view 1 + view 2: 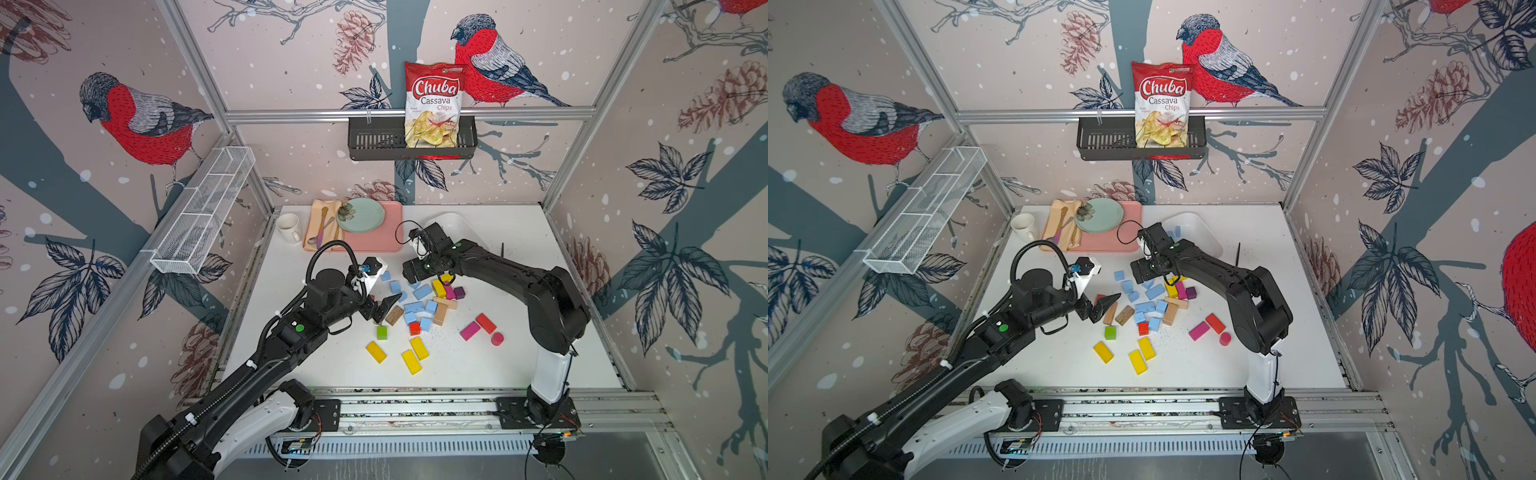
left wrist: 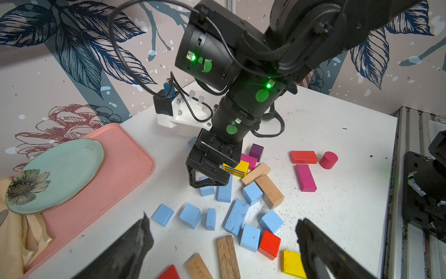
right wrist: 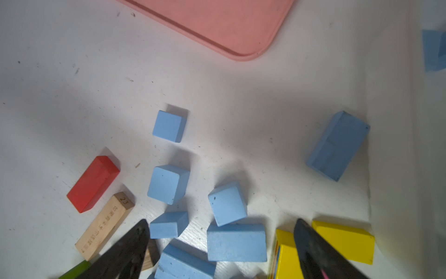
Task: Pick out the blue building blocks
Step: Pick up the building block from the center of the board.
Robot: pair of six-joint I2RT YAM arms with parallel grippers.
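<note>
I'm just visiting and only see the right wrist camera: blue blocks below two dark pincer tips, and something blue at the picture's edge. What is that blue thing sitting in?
Observer: Those are blue building blocks lying in a white bin at the far side of the table.
Visitor: Is the other arm anywhere near?
Observer: Yes, the left pincer is open, next to the brown wooden blocks.
Visitor: Is anything on the pink tray?
Observer: A pale green plate with a flower print lies on it.
</note>
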